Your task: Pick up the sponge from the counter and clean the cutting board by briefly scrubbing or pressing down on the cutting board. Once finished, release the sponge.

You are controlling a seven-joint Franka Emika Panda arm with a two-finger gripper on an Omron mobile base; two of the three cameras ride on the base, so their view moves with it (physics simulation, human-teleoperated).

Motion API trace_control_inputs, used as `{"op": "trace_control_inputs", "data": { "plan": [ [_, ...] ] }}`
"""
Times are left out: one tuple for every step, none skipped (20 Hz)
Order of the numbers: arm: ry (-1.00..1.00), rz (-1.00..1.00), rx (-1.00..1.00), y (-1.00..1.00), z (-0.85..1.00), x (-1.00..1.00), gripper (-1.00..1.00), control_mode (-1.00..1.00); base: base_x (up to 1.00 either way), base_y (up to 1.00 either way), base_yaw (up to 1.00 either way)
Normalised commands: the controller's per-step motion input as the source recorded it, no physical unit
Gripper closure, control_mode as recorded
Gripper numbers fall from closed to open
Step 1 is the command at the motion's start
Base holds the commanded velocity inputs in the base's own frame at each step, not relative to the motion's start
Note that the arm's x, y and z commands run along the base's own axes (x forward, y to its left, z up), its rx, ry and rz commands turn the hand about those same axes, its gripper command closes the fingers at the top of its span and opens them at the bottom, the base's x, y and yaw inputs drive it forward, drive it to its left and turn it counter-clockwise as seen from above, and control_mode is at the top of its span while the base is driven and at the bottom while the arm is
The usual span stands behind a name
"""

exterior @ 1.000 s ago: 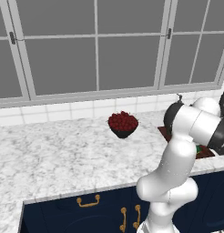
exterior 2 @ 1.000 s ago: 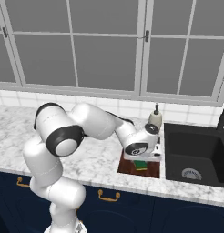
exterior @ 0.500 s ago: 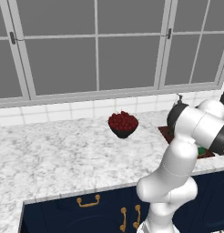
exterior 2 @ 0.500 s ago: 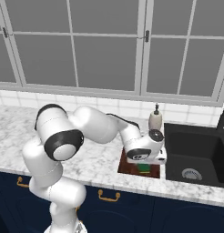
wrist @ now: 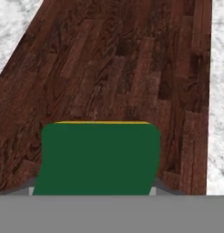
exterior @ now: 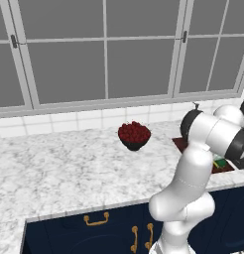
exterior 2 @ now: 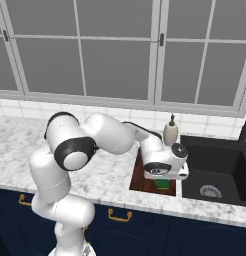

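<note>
Green-topped sponge (wrist: 99,157) on cutting board (wrist: 118,63) (yellow edge in hand view), soap bottle (exterior 2: 170,131) behind.

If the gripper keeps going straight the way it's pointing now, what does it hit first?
The green-topped yellow sponge is held in the gripper, with the dark reddish-brown wooden cutting board right ahead. Whether the sponge already touches the board is unclear.

Dark green, yellow-edged sponge (wrist: 99,157); reddish-brown wood-grain cutting board (wrist: 118,63); white-grey veined counter (exterior: 59,168)
</note>
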Motion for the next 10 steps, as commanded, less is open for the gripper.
{"op": "trace_control_inputs", "data": {
  "plan": [
    [0.0, 0.07, 0.05, 0.0, 0.0, 0.5, 1.0, -1.0, 0.0, 0.0, 0.0],
    [0.0, 0.08, 0.05, 0.0, 0.0, 0.59, 1.0, -1.0, 0.0, 0.0, 0.0],
    [0.0, 0.09, 0.03, 0.0, 0.0, 0.6, 1.0, -1.0, 0.0, 0.0, 0.0],
    [0.0, 0.09, 0.01, 0.0, 0.0, 0.62, 1.0, -1.0, 0.0, 0.0, 0.0],
    [0.0, 0.08, 0.0, 0.0, 0.0, 0.62, 1.0, -1.0, 0.0, 0.0, 0.0],
    [0.0, 0.08, 0.0, 0.0, 0.0, 0.62, 1.0, -1.0, 0.0, 0.0, 0.0],
    [0.0, 0.08, 0.0, 0.0, 0.0, 0.62, 1.0, -1.0, 0.0, 0.0, 0.0],
    [0.0, 0.08, 0.0, 0.0, 0.0, 0.61, 1.0, -1.0, 0.0, 0.0, 0.0],
    [0.0, 0.08, 0.01, 0.0, 0.0, 0.62, 1.0, -1.0, 0.0, 0.0, 0.0],
    [0.0, 0.08, 0.02, 0.0, 0.0, 0.63, 1.0, -1.0, 0.0, 0.0, 0.0]
  ]
}}
